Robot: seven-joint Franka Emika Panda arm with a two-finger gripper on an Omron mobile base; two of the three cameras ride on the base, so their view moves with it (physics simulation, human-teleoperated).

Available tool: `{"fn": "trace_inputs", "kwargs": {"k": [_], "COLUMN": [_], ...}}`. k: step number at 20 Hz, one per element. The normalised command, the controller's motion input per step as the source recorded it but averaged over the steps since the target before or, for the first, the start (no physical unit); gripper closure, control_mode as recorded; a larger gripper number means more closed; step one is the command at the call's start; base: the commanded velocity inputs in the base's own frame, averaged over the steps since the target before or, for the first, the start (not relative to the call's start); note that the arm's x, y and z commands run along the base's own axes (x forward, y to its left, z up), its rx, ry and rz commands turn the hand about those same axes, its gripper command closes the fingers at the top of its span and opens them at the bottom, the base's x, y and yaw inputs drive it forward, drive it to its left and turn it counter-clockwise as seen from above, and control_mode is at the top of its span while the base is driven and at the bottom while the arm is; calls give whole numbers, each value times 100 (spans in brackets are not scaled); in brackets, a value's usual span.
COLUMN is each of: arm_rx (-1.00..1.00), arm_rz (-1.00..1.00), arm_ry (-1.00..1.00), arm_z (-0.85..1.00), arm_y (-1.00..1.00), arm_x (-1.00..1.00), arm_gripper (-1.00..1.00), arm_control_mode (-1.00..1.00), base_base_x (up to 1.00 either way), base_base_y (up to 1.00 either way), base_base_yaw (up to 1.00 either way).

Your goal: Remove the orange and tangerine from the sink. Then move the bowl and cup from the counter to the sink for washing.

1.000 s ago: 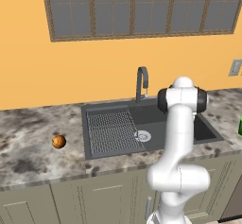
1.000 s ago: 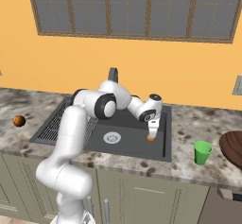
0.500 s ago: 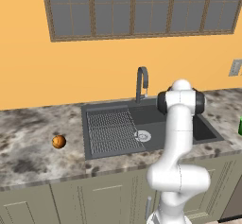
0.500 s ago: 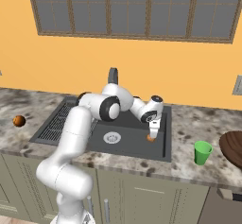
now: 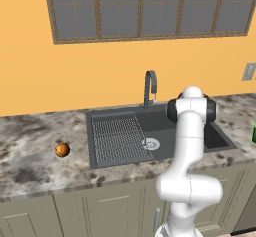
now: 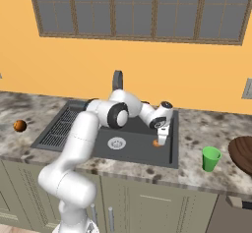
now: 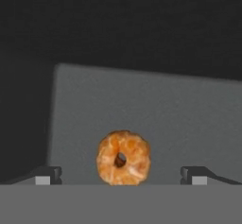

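Orange peel with a dark dimple at its centre filled the lower middle of the hand view, where one fruit [image 7: 124,158] lay on the grey floor of the sink [image 6: 138,151] between the two dark fingertips [image 7: 46,175] of the end effector [image 6: 161,139]. Those tips stood wide apart on either side of the fruit, open and not gripping it; whether they touched it could not be told. From the right base view the white arm reached over the basin and bent down at its right end, with the end effector hanging just above the fruit near the basin's right wall. A round silver drain [image 6: 116,143] sat in the middle of the basin, a ribbed draining grid [image 5: 118,139] covered its left part, and a curved dark faucet [image 5: 150,87] rose at the back edge. A second orange fruit [image 5: 62,150] rested on the speckled stone worktop [image 5: 35,156], left of the sink and well apart from it. Right of the sink, near the worktop's front edge, stood the green cup [image 6: 211,159], and just beyond it the reddish-brown bowl [image 6: 242,151] sat at the right edge of the view.
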Motion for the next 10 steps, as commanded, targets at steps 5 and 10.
{"fn": "trace_inputs", "kwargs": {"k": [5,10], "arm_rx": [1,4], "arm_rz": [0,0], "arm_ry": [6,3], "arm_z": [-21,-18], "arm_y": [-2,0], "arm_x": [6,11], "arm_gripper": [-100,-100], "arm_control_mode": [-100,-100], "base_base_x": [0,0], "base_base_y": [0,0], "base_base_yaw": [0,0]}}
